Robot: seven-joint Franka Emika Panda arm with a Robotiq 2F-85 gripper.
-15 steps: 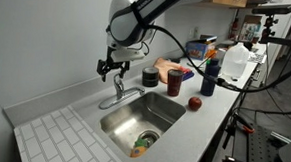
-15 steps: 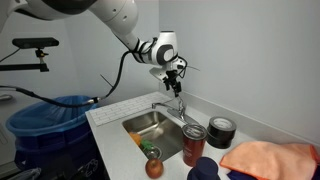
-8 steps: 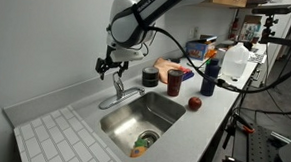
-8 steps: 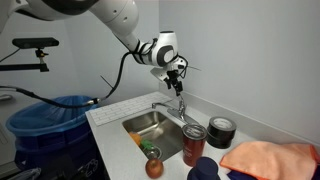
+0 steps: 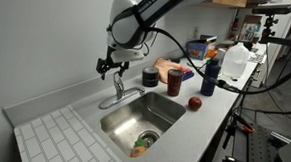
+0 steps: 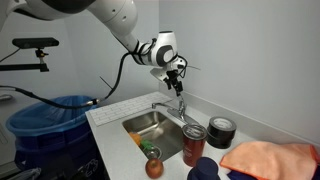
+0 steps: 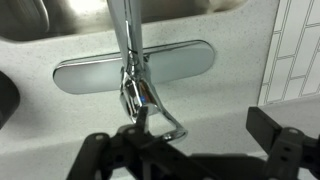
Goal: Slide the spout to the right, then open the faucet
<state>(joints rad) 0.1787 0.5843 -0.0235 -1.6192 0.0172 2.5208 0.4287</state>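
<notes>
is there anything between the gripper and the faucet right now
No object. In an exterior view the gripper hangs right above the faucet, with only a thin strip of air between them. The wrist view shows nothing there either.

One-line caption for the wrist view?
Open gripper poised over the chrome faucet, its spout reaching toward the sink.

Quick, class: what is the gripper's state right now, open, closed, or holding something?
Gripper: open, fingers spread wide by the tap, holding nothing.
</notes>
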